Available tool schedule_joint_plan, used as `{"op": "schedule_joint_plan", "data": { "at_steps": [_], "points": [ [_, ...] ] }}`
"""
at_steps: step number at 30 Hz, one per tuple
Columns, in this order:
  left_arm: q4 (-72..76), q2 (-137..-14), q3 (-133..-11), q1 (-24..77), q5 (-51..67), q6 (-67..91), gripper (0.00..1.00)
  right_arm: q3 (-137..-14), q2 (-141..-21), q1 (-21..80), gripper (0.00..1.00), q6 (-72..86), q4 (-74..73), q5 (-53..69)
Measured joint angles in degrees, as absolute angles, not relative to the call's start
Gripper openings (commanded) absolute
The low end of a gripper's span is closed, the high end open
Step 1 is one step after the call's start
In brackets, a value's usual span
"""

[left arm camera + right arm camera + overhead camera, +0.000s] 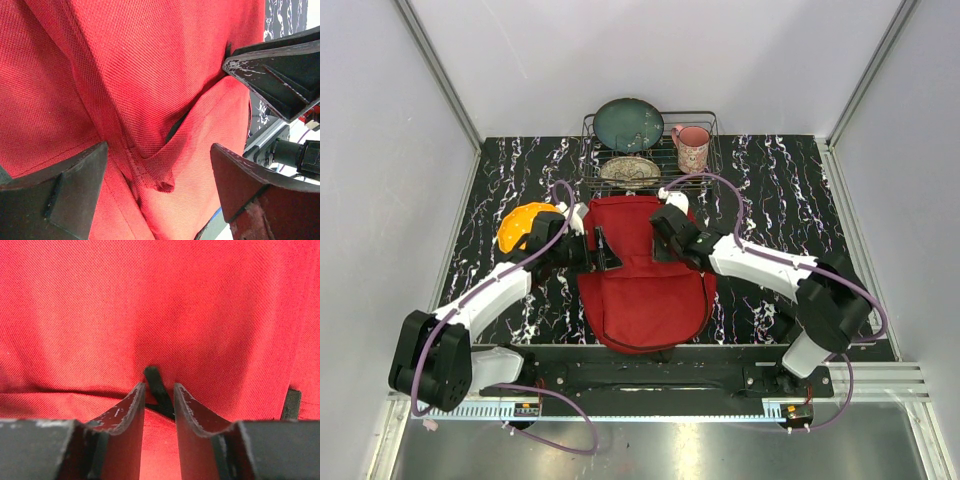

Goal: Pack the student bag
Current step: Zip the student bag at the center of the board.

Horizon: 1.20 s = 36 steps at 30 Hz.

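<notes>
The bag [645, 290] lies flat on the table [770, 190], close to its near edge and midway between the two arms, with its rounded end nearest. Both grippers sit over its far half. The left gripper [159, 150] is at the bag's left side with jaws spread wide, creased red fabric beneath them and nothing gripped. The right gripper [158, 386], at the bag's right side, has its jaws only a narrow gap apart. A black tab [152, 374], slimmer than the gap, stands in it unclamped. Left of the bag, just beside the left gripper, sits an orange lump [520, 228]. At the far edge a wire rack [588, 150] holds a patterned plate [630, 170], a teal plate [628, 123] and a pink mug [692, 148].
</notes>
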<state>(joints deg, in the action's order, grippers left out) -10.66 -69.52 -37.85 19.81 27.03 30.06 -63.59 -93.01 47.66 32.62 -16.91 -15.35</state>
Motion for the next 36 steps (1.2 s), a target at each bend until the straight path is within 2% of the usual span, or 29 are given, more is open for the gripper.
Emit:
{"op": "schedule_joint_plan", "data": {
  "at_steps": [2,5,7,8,11,15,19,22,23,36],
  "points": [
    [-10.61,-69.63,-37.85,19.86,27.14,30.06,0.85,-64.34,-93.78,47.66,0.45,32.12,-17.47,-15.33],
    [-10.59,-69.63,-37.82,19.86,27.29,30.06,0.78,-65.34,-94.52,47.64,0.45,31.11,-18.61,-15.42],
    [-10.59,-69.63,-37.82,19.86,27.33,30.02,0.70,-65.71,-94.83,47.64,0.43,30.35,-19.25,-15.44],
    [-10.57,-69.67,-37.80,19.86,27.38,30.00,0.67,-65.89,-94.98,47.64,0.41,30.11,-19.49,-15.46],
    [-10.24,-70.30,-37.80,19.94,27.70,29.87,0.58,-66.54,-95.96,47.62,0.24,28.99,-19.99,-15.46],
    [-10.13,-71.00,-37.80,19.97,27.73,29.71,0.47,-66.81,-96.77,47.55,0.15,28.36,-20.49,-15.55],
    [-10.07,-71.50,-37.80,19.97,27.70,29.54,0.33,-67.20,-96.84,47.55,0.00,27.94,-20.99,-15.70],
    [-9.89,-72.01,-37.80,19.97,27.66,29.36,0.06,-67.29,-96.86,47.53,0.00,27.86,-21.17,-16.03],
    [-9.74,-72.14,-37.80,19.97,27.70,29.34,0.00,-67.29,-96.86,47.48,0.00,27.86,-21.15,-16.03],
    [-11.11,-71.79,-37.80,20.32,24.25,28.95,0.00,-64.38,-92.86,42.24,0.00,27.90,-20.91,-17.19]
  ]
}}
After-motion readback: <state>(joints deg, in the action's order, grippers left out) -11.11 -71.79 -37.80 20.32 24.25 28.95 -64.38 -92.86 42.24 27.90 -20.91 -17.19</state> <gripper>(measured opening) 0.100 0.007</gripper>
